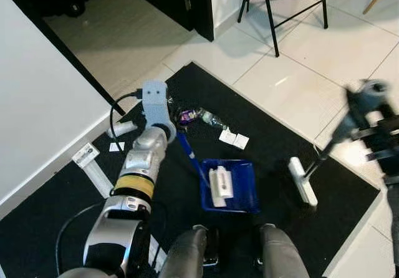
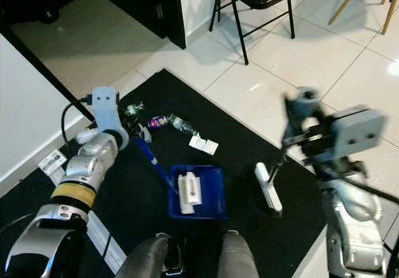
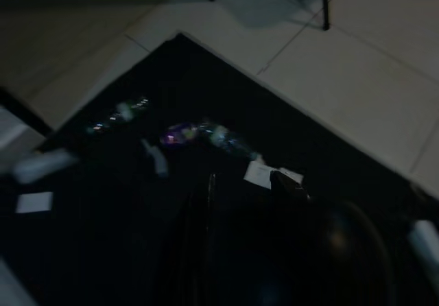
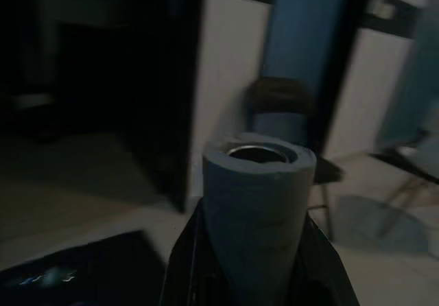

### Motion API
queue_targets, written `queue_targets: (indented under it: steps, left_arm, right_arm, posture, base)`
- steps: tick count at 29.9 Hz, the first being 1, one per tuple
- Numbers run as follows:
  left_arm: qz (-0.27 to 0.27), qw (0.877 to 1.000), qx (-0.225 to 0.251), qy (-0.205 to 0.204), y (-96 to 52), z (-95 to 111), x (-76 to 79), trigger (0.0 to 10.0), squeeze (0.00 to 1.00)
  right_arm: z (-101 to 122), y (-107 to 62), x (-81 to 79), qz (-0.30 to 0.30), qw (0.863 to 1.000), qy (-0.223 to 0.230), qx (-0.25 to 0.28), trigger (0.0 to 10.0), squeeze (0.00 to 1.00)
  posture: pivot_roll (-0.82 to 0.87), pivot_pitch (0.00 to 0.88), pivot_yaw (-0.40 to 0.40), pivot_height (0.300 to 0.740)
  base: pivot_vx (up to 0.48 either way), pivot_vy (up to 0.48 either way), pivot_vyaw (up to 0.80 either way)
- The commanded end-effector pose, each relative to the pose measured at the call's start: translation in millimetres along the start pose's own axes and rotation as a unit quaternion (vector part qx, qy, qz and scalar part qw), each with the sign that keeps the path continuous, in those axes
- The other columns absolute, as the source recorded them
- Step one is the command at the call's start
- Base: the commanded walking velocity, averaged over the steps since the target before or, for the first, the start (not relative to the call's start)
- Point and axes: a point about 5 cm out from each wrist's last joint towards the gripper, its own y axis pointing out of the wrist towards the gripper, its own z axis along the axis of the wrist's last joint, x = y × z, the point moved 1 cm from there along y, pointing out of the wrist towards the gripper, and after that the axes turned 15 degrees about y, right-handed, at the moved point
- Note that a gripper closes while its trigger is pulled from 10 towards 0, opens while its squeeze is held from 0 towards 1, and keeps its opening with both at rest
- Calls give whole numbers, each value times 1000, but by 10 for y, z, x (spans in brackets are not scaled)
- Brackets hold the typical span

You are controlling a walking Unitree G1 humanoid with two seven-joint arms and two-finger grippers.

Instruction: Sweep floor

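Right wrist view: the right gripper (image 4: 250, 278) is clamped around the broom's grey handle (image 4: 254, 210). The left gripper (image 2: 134, 134) holds the blue dustpan (image 2: 198, 194), flat on the black mat (image 2: 262, 147).

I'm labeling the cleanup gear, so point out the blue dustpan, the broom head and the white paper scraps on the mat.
blue dustpan (image 1: 244, 187): left eye view, bare pan floor.
broom head (image 1: 303, 181): left eye view, middle of the white bar.
white paper scraps (image 1: 234, 139): left eye view, middle of the pieces.

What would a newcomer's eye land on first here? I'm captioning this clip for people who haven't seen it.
Probably the bright blue plastic dustpan on the black floor mat, with white litter lying in it; the left gripper is at its blue handle. Next, the white-headed broom to its right, its grey foam grip in the right gripper, and scattered wrappers and a crushed clear bottle farther out on the mat.
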Motion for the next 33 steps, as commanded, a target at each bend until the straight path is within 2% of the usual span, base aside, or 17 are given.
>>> queue_targets:
  steps: [1, 5, 7, 10, 11, 12, 16, 30, 33]
  left_arm:
    - [1, 1000, 9, 13, -29, 36, -71, 10000, 0]
    - [-8, 1000, 16, 4, -49, 105, -76, 10000, 0]
    - [-19, 1000, 4, -7, -50, 97, -84, 10000, 0]
    - [-29, 1000, 0, -11, -49, 91, -86, 10000, 0]
    - [-29, 1000, 0, -11, -49, 91, -86, 10000, 0]
    - [-36, 999, 1, -8, -52, 105, -87, 10000, 0]
    - [-36, 999, 14, 5, -57, 165, -70, 10000, 0]
    - [-5, 999, 49, 15, -63, 291, -78, 10000, 0]
    - [-5, 998, 53, 17, -64, 306, -70, 10000, 0]
  right_arm:
    - [-96, -29, 78, -36, 999, 22, -11, 10000, 0]
    - [-194, -57, 178, -73, 997, 25, -21, 10000, 0]
    - [-290, -79, 238, -93, 995, 22, -40, 10000, 0]
    - [-351, -83, 254, -97, 994, 33, -48, 10000, 0]
    - [-351, -83, 254, -97, 994, 33, -48, 10000, 0]
    - [-395, -64, 210, -91, 993, 56, -47, 10000, 0]
    - [-481, -36, 84, -67, 994, 64, -58, 10000, 0]
    - [-460, -38, 103, -65, 995, 66, -49, 10000, 0]
    - [-470, -41, 102, -65, 994, 66, -50, 10000, 0]
  posture:
    - [-221, 174, 127, 740]
    - [-215, 169, 125, 740]
    - [-209, 164, 122, 740]
    - [-208, 159, 119, 740]
    - [-208, 159, 119, 740]
    - [-208, 159, 119, 740]
    - [-212, 151, 116, 740]
    - [-218, 152, 113, 740]
    - [-218, 152, 113, 740]
  base:
    - [0, 0, 0]
    - [0, 0, 0]
    - [0, 0, 0]
    - [0, 0, 0]
    - [0, 0, 0]
    - [0, 0, 0]
    - [0, 0, 0]
    - [0, 0, 0]
    - [289, 0, 0]
